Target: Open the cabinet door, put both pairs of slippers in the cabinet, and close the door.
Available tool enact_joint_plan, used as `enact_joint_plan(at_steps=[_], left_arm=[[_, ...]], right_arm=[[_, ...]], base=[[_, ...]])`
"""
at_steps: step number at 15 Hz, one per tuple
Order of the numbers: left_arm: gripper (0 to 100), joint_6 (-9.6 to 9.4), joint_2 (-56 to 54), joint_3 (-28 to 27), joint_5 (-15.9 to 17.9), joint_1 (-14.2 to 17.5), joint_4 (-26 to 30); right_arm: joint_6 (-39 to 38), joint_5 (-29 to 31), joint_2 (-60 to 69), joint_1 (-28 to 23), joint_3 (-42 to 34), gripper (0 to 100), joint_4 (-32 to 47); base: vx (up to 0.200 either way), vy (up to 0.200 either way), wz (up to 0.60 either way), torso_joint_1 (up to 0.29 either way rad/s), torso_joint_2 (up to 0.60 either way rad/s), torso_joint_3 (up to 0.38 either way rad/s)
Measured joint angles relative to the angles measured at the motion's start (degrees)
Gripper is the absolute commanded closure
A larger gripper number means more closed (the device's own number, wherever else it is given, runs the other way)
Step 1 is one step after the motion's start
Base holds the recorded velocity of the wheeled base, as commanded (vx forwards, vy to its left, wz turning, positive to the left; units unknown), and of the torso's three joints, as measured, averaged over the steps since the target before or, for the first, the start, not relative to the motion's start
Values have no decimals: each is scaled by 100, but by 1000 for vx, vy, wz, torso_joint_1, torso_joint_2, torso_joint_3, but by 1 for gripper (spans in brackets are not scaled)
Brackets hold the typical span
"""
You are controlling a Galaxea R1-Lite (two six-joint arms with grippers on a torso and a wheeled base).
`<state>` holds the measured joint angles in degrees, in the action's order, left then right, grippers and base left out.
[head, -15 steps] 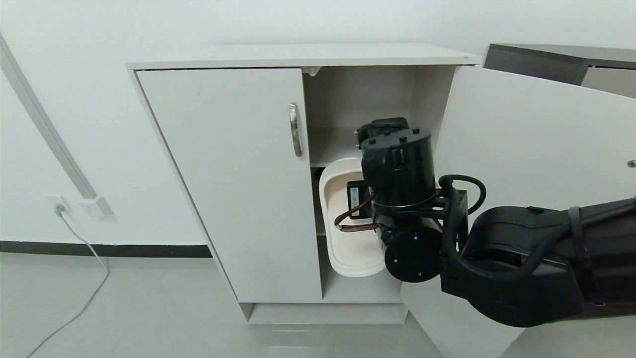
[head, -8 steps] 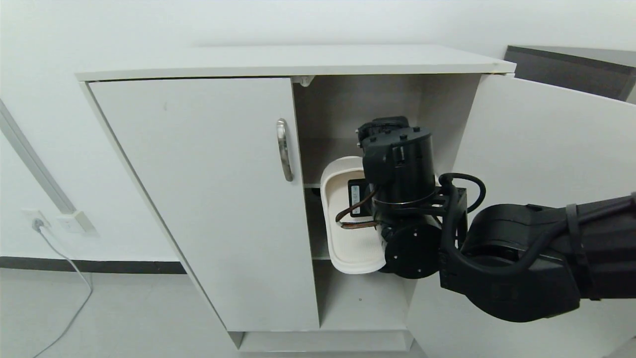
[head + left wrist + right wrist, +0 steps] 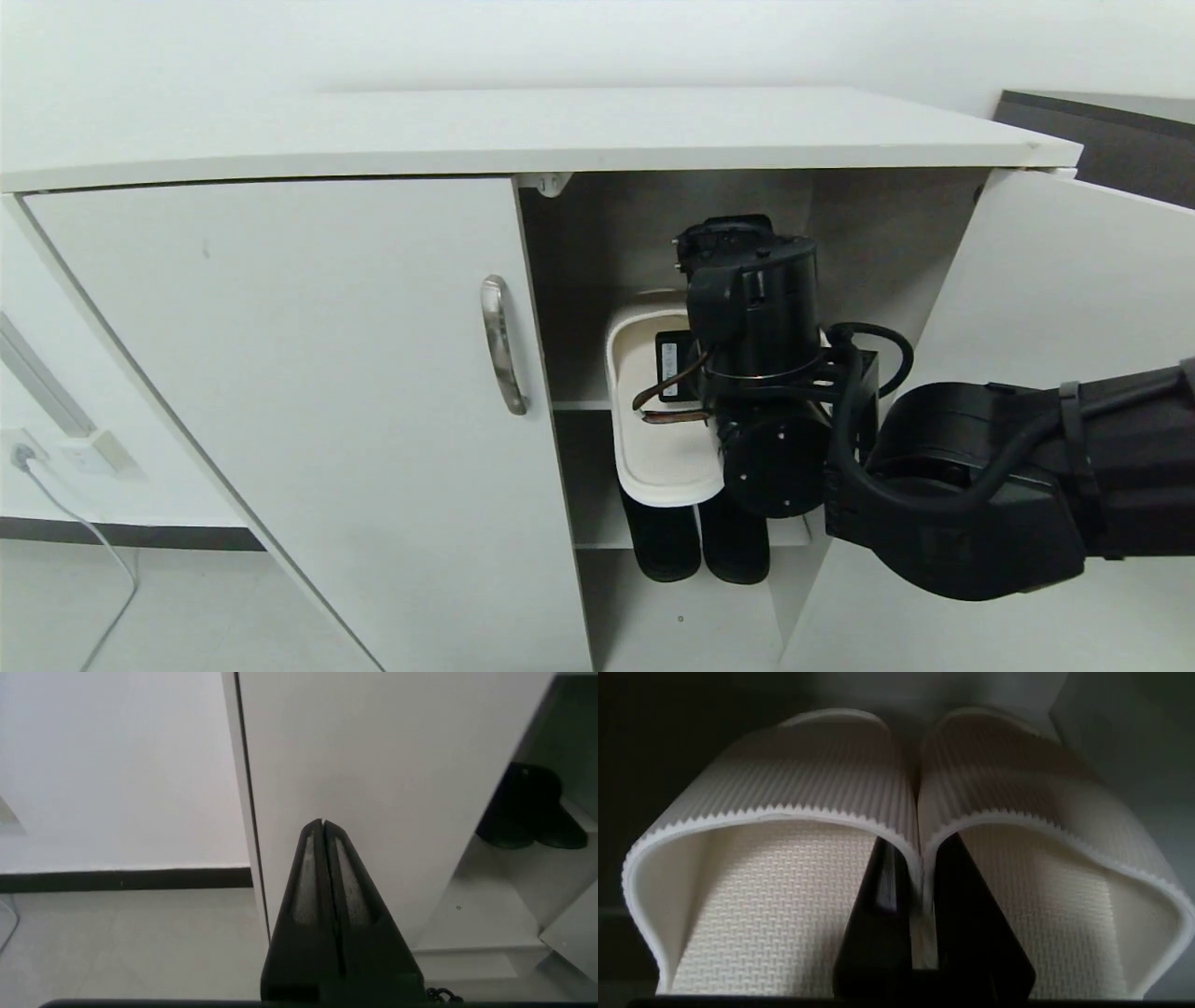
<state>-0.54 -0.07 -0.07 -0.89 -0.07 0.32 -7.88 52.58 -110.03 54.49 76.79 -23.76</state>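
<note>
**White slippers gripped at the cabinet**

My right jaws clamp the white slippers (image 3: pixel 775 859) by their touching inner walls, in the cabinet's (image 3: pixel 560 131) open side. My wrist hides one. Black slippers (image 3: pixel 667 551) on the shelf below are half covered. Left jaws closed, empty, by the shut door (image 3: pixel 280 392).

Left door (image 3: pixel 280 392) shut — right bay (image 3: pixel 607 243) open
</note>
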Motion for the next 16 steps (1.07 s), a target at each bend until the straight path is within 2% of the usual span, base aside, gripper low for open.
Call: enact_joint_plan(at_steps=[4, 6, 16], left_arm=[[100, 7, 0, -2, 2, 0, -2], [100, 10, 0, -2, 5, 2, -5], [100, 13, 0, -2, -4, 2, -5]], right_arm=[[-2, -74, -77, -100, -2, 100, -10], [-2, -400, -157, -232, 107, 100, -5], [141, -616, -926, -841, 1356, 100, 113]], base=[[0, 0, 0, 0, 0, 0], [0, 0, 0, 0, 0, 0], [0, 0, 0, 0, 0, 0]])
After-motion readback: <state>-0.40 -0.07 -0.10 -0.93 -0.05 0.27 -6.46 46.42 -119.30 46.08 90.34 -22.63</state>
